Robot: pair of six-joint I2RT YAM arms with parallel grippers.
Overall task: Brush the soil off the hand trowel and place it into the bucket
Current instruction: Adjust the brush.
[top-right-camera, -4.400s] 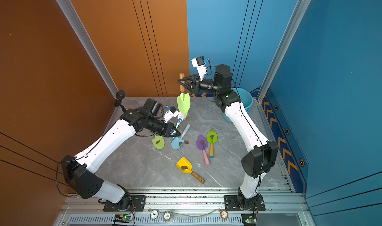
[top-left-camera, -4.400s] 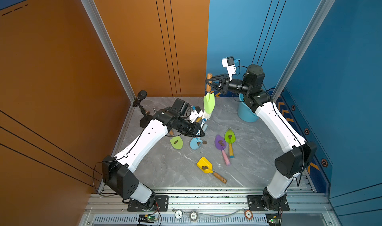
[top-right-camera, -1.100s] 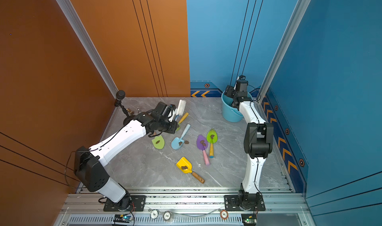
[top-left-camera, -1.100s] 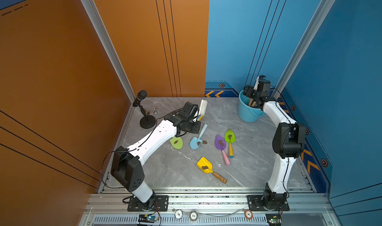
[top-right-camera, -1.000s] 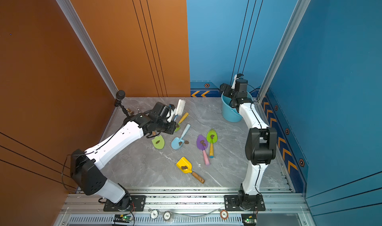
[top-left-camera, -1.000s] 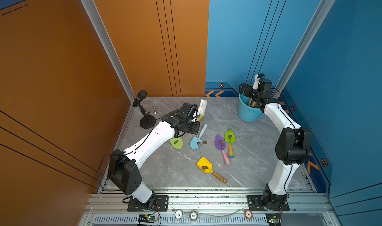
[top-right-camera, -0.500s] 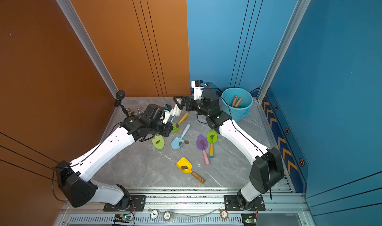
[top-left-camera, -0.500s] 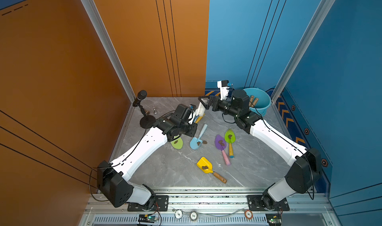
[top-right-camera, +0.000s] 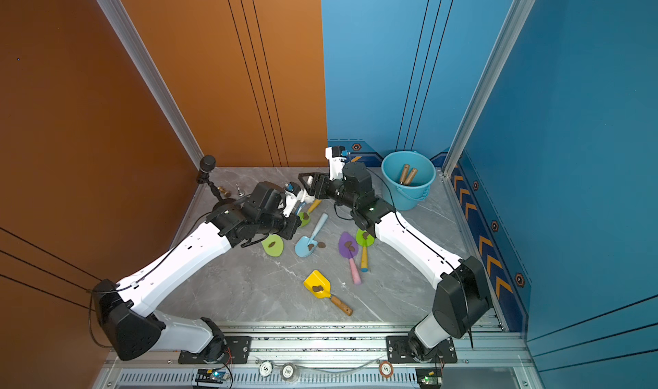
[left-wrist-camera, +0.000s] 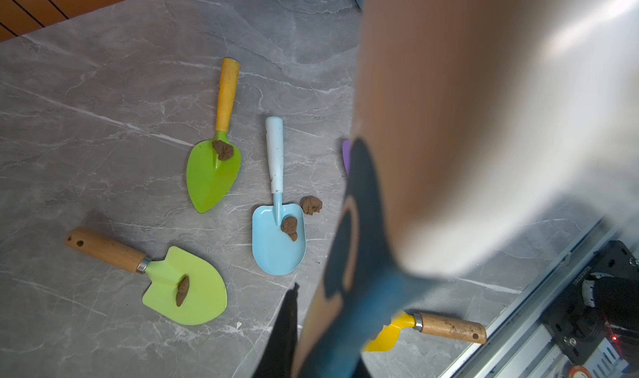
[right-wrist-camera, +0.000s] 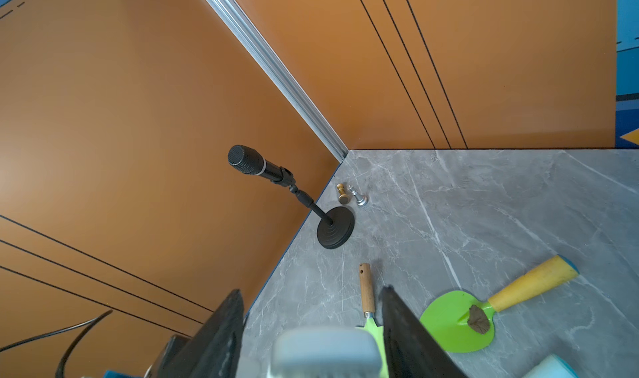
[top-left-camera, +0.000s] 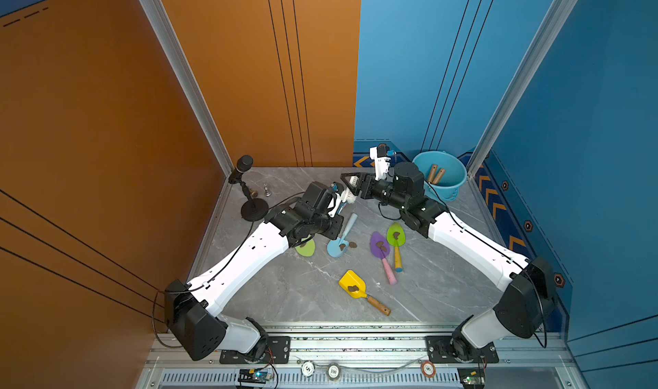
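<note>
Gripping a brush (top-left-camera: 348, 195), the left gripper (top-left-camera: 337, 204) is clamped tight in a top view. The right gripper (top-left-camera: 350, 185) straddles the bristles, grip unclear. The bucket (top-left-camera: 447, 191) stands back-right. Left wrist: blurred brush hides half; soil (left-wrist-camera: 289, 228) sits on a blue trowel (left-wrist-camera: 276, 255). Right wrist: brush cropped.

Orange wall panels (top-left-camera: 213, 66) meet blue ones (top-left-camera: 409, 66) above a grey marbled tabletop (top-left-camera: 302, 291).

The grey surface (top-left-camera: 302, 298) carries scattered trowels (top-left-camera: 356, 289), a bucket (top-left-camera: 450, 191) and a microphone stand (top-left-camera: 254, 209). One soil lump (top-left-camera: 353, 244) lies beside the blue trowel (top-left-camera: 334, 250).
</note>
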